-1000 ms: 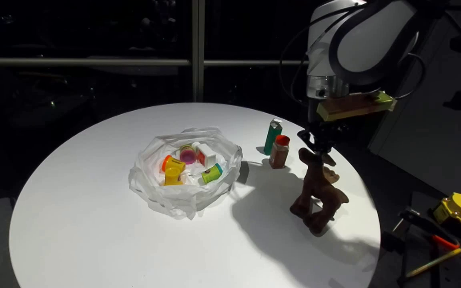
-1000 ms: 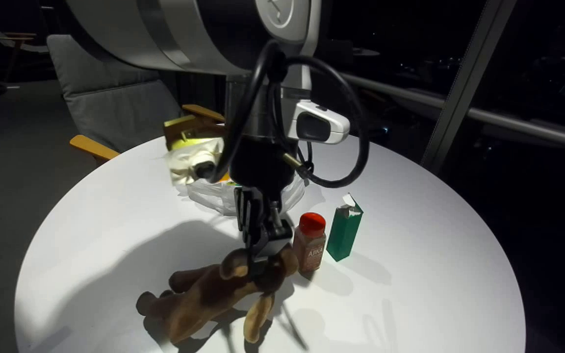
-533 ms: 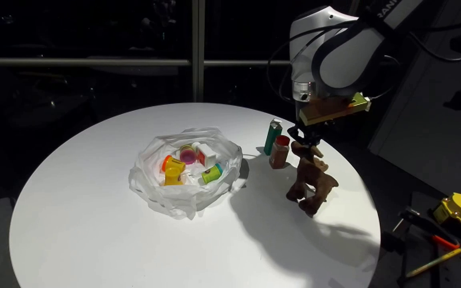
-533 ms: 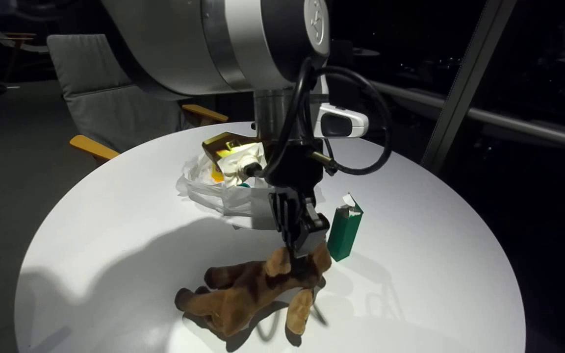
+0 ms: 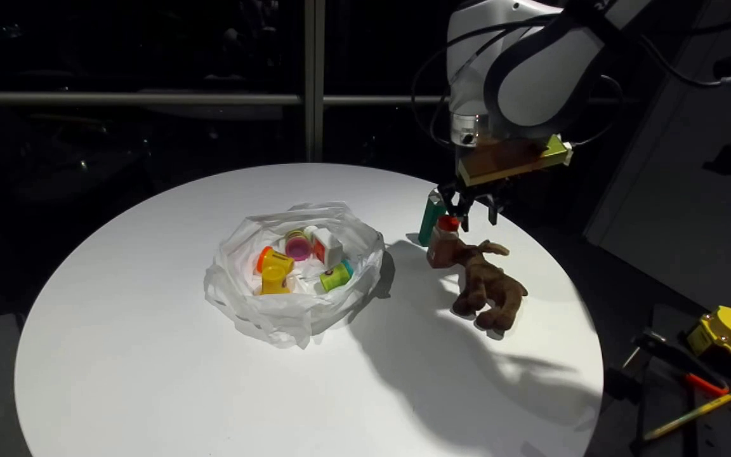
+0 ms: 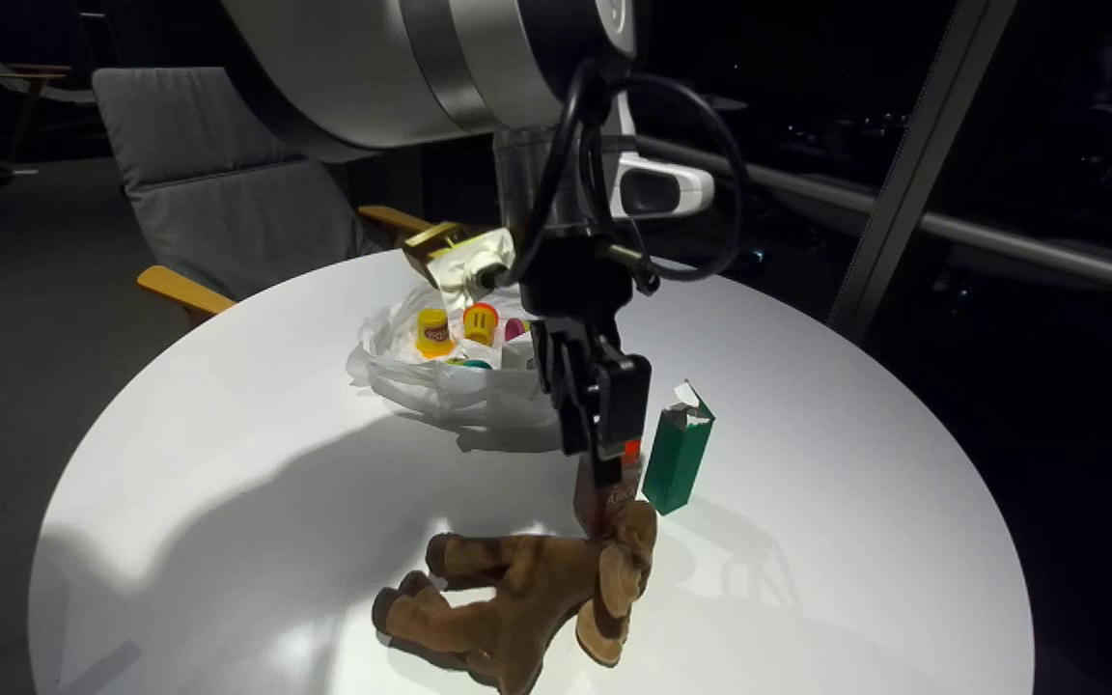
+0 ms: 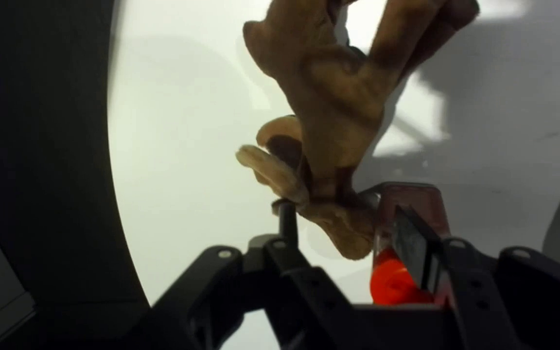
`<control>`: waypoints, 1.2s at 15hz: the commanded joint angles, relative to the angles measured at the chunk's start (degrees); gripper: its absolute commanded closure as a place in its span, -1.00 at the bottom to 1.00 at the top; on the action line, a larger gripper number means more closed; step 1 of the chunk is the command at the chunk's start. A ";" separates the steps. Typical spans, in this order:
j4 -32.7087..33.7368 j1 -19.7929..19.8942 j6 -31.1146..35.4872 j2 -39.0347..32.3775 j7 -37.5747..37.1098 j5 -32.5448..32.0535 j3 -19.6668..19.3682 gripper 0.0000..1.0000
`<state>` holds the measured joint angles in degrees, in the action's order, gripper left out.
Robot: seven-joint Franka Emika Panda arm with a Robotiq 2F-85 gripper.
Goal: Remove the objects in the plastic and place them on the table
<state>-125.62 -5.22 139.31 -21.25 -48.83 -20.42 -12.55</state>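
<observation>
My gripper [image 5: 479, 223] stands spread, empty; I should rise straight, without nudging the jar [image 5: 443, 249] beside the plush [image 6: 548, 587].

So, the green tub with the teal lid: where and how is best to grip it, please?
I would grip the green tub across its middle, coming from above. It lies tipped over, so its rounded sides could take the tool crosswise, while the raised rim of the plastic bag would likely block a low approach. Mind the white container close beside it.
</observation>
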 commanded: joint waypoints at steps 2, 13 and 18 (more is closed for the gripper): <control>-1.24 -3.39 -0.95 7.04 -3.58 -2.06 2.29 -0.88; 15.00 -3.36 -0.20 -5.82 21.91 9.49 14.31 -1.00; 24.77 -2.39 -2.08 -15.53 32.59 13.59 14.58 -1.00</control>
<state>-108.69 -8.68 139.87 -30.91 -22.31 -10.29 1.38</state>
